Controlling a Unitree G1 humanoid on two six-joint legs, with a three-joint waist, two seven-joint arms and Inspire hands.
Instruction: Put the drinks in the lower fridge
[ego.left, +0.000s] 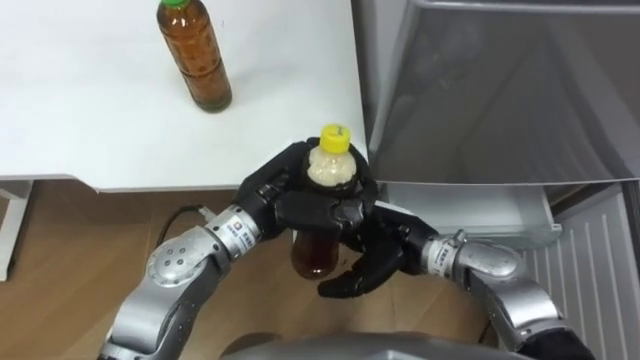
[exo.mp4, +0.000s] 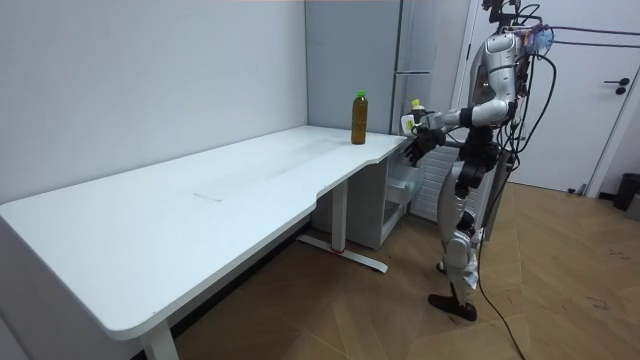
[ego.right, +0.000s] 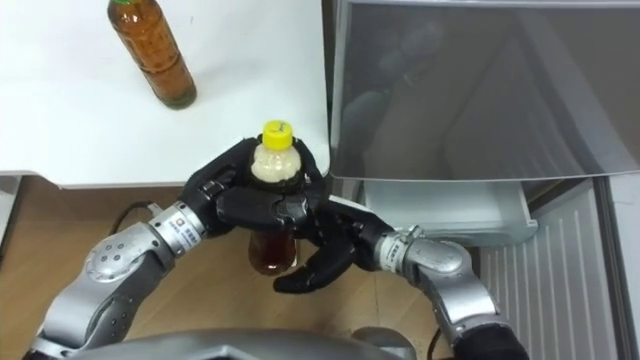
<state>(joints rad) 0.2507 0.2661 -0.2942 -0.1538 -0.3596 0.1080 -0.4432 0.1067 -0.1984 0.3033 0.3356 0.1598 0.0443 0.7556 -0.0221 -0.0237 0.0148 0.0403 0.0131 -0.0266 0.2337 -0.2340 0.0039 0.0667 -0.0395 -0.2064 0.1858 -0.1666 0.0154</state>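
**One bottle in hand, none in the fridge yet**

The fridge (ego.left: 500, 100) stands just right of the tabletop (ego.left: 90, 120), and the robot stands facing the gap between them. Below the fridge's grey front a pale drawer (ego.left: 470, 210) juts out; I cannot tell what is inside it. No drink shows in the fridge, so by my reading both are left to stow.

The green-cap bottle (ego.left: 197, 60) stands upright on the tabletop, nearly full of brown drink. The yellow-cap bottle (ego.left: 331, 165), brown at its base, is held upright off the tabletop's edge. The left hand (ego.left: 290, 200) has its fingers wrapped round its middle. The right hand (ego.left: 370, 262) sits by its base, fingers loosely spread.
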